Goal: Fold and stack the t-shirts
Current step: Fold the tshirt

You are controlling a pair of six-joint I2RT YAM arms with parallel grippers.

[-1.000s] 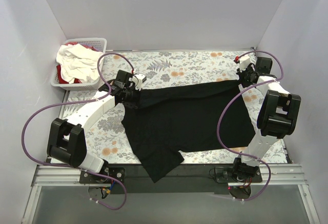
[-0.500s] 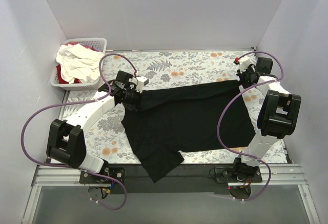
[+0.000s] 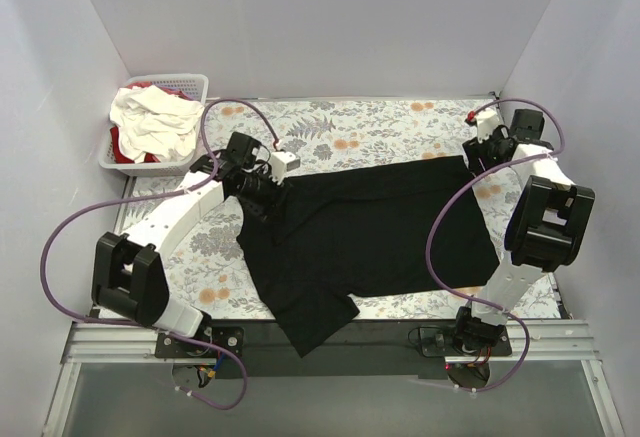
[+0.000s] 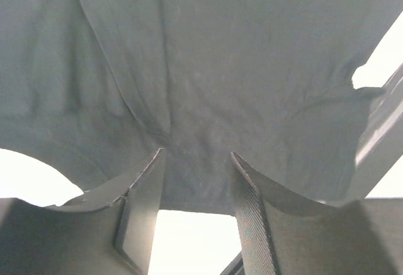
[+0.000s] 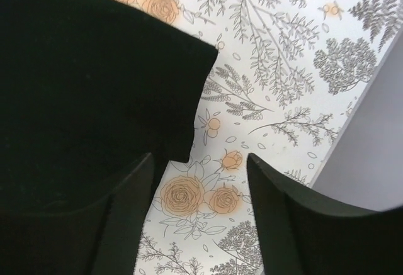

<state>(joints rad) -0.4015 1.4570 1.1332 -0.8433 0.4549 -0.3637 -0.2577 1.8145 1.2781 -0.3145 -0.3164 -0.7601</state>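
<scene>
- A plain, soft-fabric black t-shirt (image 3: pixel 370 227) lies spread across the middle of the floral-patterned surface (image 3: pixel 370 127). It reaches from centre left to centre right of the top view, and one sleeve spills over the near edge at lower centre.
- The left tool (image 3: pixel 262 192) sits at the shirt's upper left corner. In the left wrist view the cloth fills the upper frame, lying on the surface. Its hem sits between the two fingers (image 4: pixel 141 199), and creases gather at the left fingertip. The tool has let go of this bunched corner, and a gap shows between the fingertips.
- The right tool (image 3: pixel 480 152) sits at the shirt's upper right corner. In the right wrist view its fingers (image 5: pixel 277 212) stand wide apart, released. The squared black corner lies at the frame's left, its tip just inside the left finger, with bare flowered surface between the fingers. Whether that finger touches the cloth cannot be told.
- A white slotted plastic basket (image 3: pixel 190 81) stands at the upper left of the top view, well apart from the black shirt. It holds a crumpled white t-shirt (image 3: pixel 155 119) above a red t-shirt (image 3: pixel 120 143).
</scene>
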